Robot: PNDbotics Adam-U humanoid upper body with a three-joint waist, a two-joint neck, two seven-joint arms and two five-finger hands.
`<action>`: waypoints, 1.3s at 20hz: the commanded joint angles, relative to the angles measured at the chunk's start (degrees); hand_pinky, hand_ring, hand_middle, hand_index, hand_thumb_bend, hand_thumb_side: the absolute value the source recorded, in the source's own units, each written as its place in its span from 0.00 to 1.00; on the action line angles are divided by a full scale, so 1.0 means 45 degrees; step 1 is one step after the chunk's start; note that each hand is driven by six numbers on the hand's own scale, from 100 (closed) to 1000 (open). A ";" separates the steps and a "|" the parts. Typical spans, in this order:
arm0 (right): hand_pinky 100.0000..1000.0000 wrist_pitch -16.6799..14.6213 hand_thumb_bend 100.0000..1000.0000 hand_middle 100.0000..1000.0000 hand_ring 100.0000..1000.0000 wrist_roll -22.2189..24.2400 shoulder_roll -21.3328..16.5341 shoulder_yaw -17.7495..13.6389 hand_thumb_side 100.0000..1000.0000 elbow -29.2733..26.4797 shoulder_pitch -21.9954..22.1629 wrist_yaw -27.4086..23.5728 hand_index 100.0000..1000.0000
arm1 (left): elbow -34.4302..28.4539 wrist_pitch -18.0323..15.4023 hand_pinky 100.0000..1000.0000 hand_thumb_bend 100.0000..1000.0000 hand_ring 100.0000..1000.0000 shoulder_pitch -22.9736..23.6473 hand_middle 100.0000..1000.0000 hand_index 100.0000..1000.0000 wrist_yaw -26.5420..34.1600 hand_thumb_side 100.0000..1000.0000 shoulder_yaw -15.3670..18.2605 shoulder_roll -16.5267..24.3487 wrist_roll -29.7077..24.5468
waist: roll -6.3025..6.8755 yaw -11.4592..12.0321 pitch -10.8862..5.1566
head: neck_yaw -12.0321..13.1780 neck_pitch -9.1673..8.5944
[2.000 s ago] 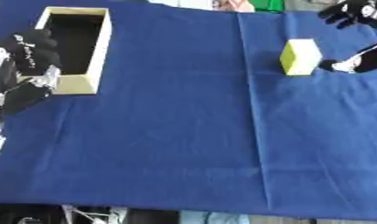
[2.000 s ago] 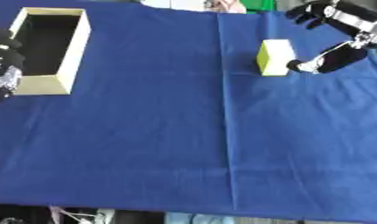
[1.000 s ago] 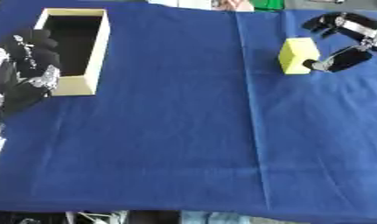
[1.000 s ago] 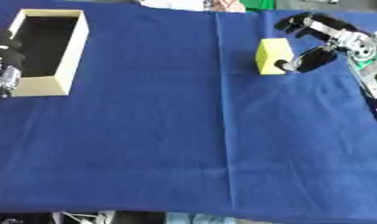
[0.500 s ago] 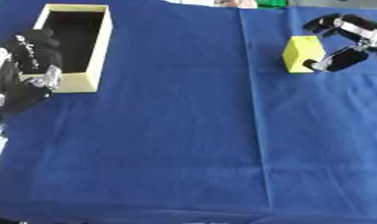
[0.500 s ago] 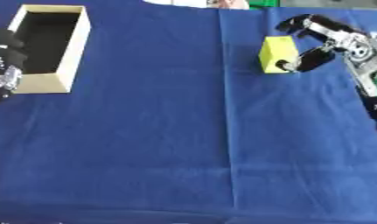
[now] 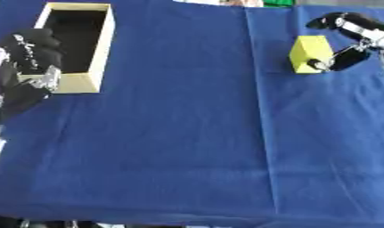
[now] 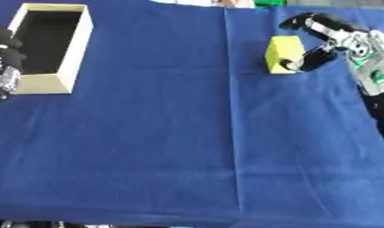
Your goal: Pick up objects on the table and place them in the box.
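Note:
A yellow block (image 7: 308, 53) stands on the blue cloth at the far right. My right hand (image 8: 341, 39) reaches in from the right edge and straddles it. The thumb (image 8: 302, 60) touches the block's near right corner, while the fingers (image 8: 304, 20) arch past its far side with a gap between them and the block. The hand is open. An open cream-walled box (image 7: 73, 83) with a dark inside lies at the far left. My left hand (image 7: 27, 67) hovers open above the box's near left corner, holding nothing.
The blue cloth (image 7: 171, 142) covers the whole table, with a fold line running front to back right of centre. Its near edge lies along the bottom of the view. A bit of green shows at the far edge (image 7: 277, 2).
My right hand has come in from the far right and lowered around the yellow block, its thumb now at the block. The block and the left hand have stayed put; the camera shifted slightly.

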 commanded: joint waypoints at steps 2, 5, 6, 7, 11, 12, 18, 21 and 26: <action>0.95 -0.0077 0.29 0.85 0.94 0.0016 -0.0214 -0.0198 0.00 0.0098 -0.0329 0.0557 0.90 | -0.0170 -0.0020 0.52 0.00 0.64 -0.0208 0.65 0.81 0.0040 0.10 0.0007 0.0162 -0.0068 | -0.0008 0.0051 -0.0200 | -0.0052 0.0080; 0.95 -0.0085 0.28 0.84 0.94 0.0094 -0.0189 -0.0232 0.00 0.0245 -0.0358 0.0876 0.90 | -0.0171 -0.0028 0.52 0.00 0.64 -0.0215 0.65 0.81 0.0049 0.10 0.0004 0.0162 -0.0092 | -0.0025 0.0082 -0.0198 | -0.0057 0.0080; 0.95 -0.0086 0.27 0.84 0.94 0.0111 -0.0184 -0.0246 0.00 0.0289 -0.0359 0.0990 0.90 | -0.0168 -0.0028 0.52 0.00 0.64 -0.0213 0.65 0.81 0.0051 0.10 0.0007 0.0160 -0.0094 | -0.0028 0.0092 -0.0198 | -0.0059 0.0080; 0.96 -0.0088 0.27 0.84 0.94 0.0132 -0.0180 -0.0255 0.00 0.0334 -0.0356 0.1107 0.90 | -0.0167 -0.0030 0.52 0.00 0.64 -0.0211 0.65 0.81 0.0054 0.10 0.0007 0.0162 -0.0098 | -0.0032 0.0102 -0.0198 | -0.0061 0.0080; 0.96 -0.0108 0.24 0.84 0.94 0.0197 -0.0167 -0.0299 0.00 0.0486 -0.0362 0.1563 0.90 | -0.0171 -0.0039 0.52 0.00 0.64 -0.0216 0.65 0.81 0.0059 0.11 0.0005 0.0164 -0.0116 | -0.0048 0.0138 -0.0186 | -0.0062 0.0080; 0.96 -0.0116 0.23 0.83 0.94 0.0199 -0.0159 -0.0307 0.00 0.0512 -0.0366 0.1685 0.90 | -0.0171 -0.0041 0.52 0.00 0.64 -0.0219 0.65 0.81 0.0063 0.11 0.0005 0.0161 -0.0119 | -0.0051 0.0144 -0.0183 | -0.0067 0.0080; 0.96 -0.0160 0.16 0.78 0.92 0.0241 -0.0084 -0.0356 0.00 0.0683 -0.0360 0.2117 0.88 | -0.0177 -0.0055 0.53 0.00 0.64 -0.0220 0.65 0.81 0.0081 0.11 0.0000 0.0142 -0.0150 | -0.0044 0.0169 -0.0164 | -0.0076 0.0080; 0.93 -0.0143 0.11 0.67 0.86 0.0182 -0.0076 -0.0388 0.00 0.0715 -0.0353 0.2193 0.84 | -0.0179 -0.0060 0.53 0.00 0.64 -0.0213 0.65 0.81 0.0092 0.11 -0.0002 0.0135 -0.0166 | -0.0044 0.0175 -0.0156 | -0.0067 0.0080; 0.89 -0.0118 0.06 0.44 0.76 -0.0391 -0.0104 -0.0461 0.00 0.0629 -0.0342 0.2292 0.65 | -0.0149 -0.0050 0.53 0.00 0.64 -0.0201 0.65 0.81 0.0140 0.11 0.0000 0.0119 -0.0185 | -0.0049 0.0157 -0.0156 | -0.0047 0.0080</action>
